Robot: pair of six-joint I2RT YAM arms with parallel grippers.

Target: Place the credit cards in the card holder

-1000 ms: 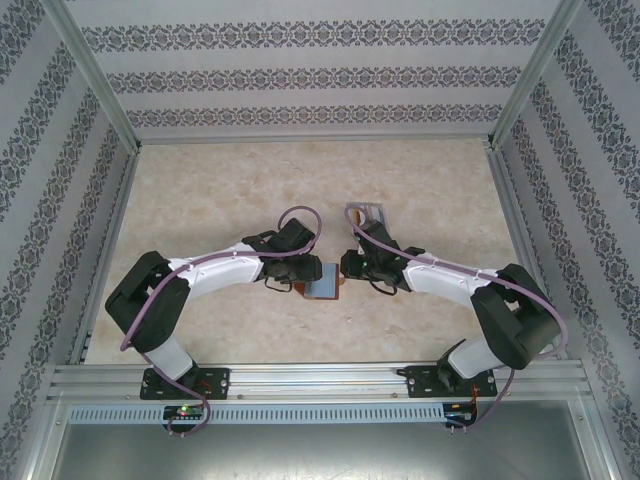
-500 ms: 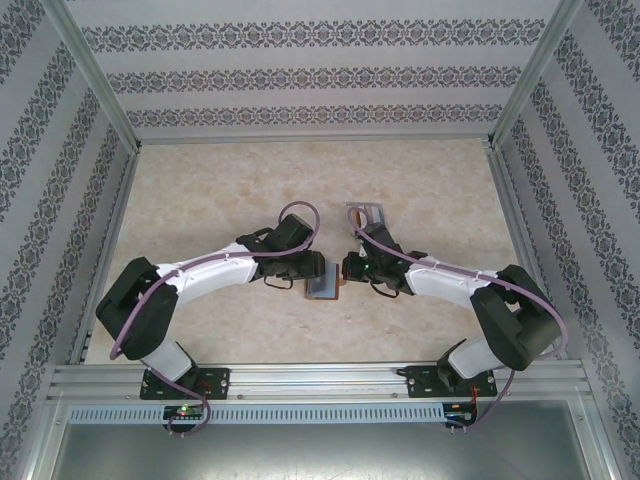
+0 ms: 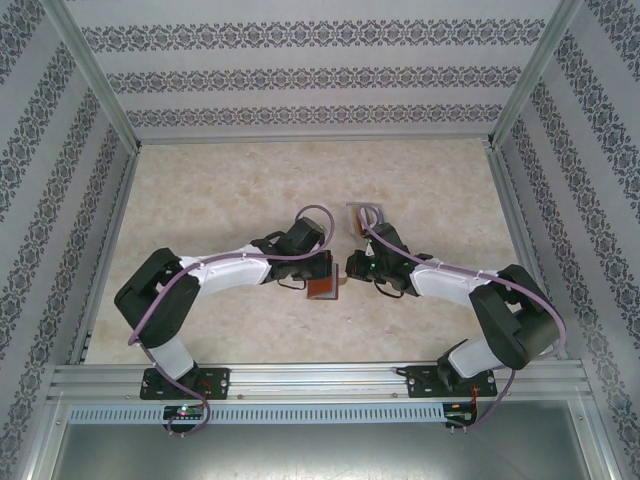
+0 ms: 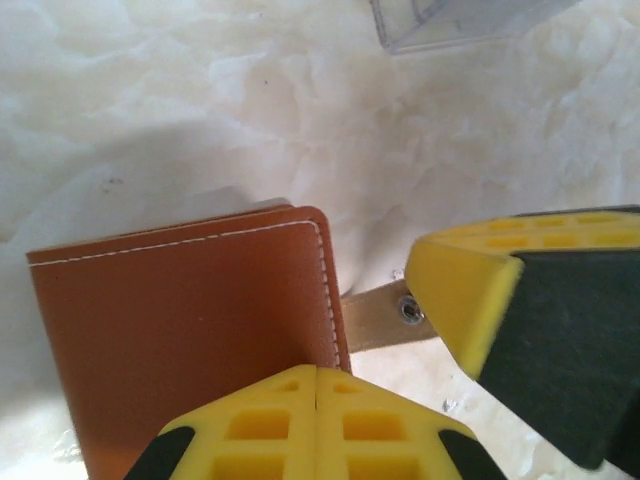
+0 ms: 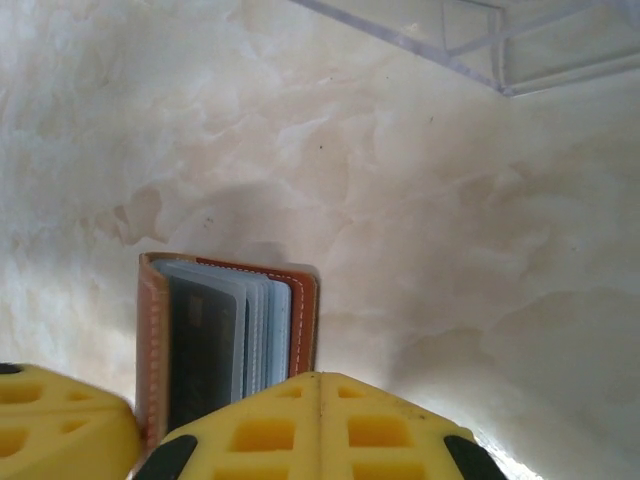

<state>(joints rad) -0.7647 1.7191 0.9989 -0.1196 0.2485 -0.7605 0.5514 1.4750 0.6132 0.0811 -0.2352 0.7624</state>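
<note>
Marbled beige table point(image 3: 220, 190) carries everything, and I see the left arm point(image 3: 220, 270) and right arm point(image 3: 450, 282) meeting at its middle. Between their tips sits the card holder point(image 4: 190, 320), brown stitched leather, with the credit cards point(image 5: 235, 335) tucked between its covers. My left tool point(image 4: 317, 372) is pinched closed at the cover's edge. The right tool point(image 5: 320, 378) is closed too, just beside the snap tab point(image 4: 375, 318).
</note>
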